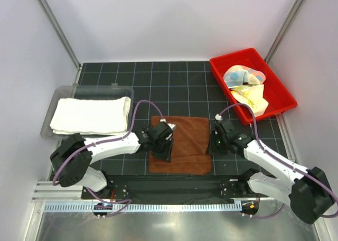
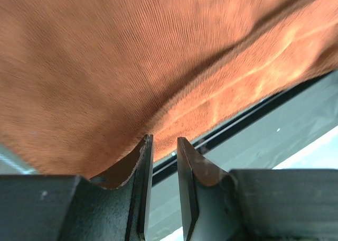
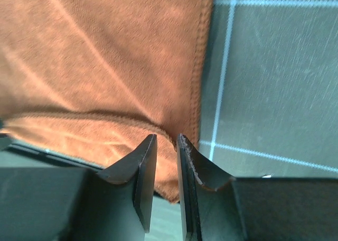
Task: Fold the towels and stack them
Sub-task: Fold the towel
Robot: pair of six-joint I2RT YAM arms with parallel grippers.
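The brown towel [image 1: 185, 138] lies flat on the dark gridded counter [image 1: 158, 82], between the two tools. It is close to square, so no long axis stands out, and its edges run along the grid lines. A folded-over band crosses its near part from side to side.

The left arm lies low, its forearm stretched sideways from the base. The left tool [image 1: 162, 141] sits on the towel's left margin. In the left wrist view its jaws are closed to a narrow slit, and the towel's blurred lower edge lies loose at the fingertips [image 2: 145, 146].

The right arm reaches in at a slant from its base. The right tool [image 1: 216, 138] is at the towel's right hem. In the right wrist view its jaws are also nearly together, and the corner of the upper fold lies beneath the fingertips [image 3: 150, 146], not yet gripped. The stitched hem runs straight away from the tool, with bare counter just to its outer side.

Out beyond the left tool, a clear tray [image 1: 53, 101] holds the cream-white towel [image 1: 90, 115], folded into a long rectangle lying crosswise. Out beyond the right tool, a red bin [image 1: 280, 95] sits at an angle. It holds a bunched pastel cloth [image 1: 240, 74] at its far end and a pale yellow cloth [image 1: 249, 97] nearer the tool.
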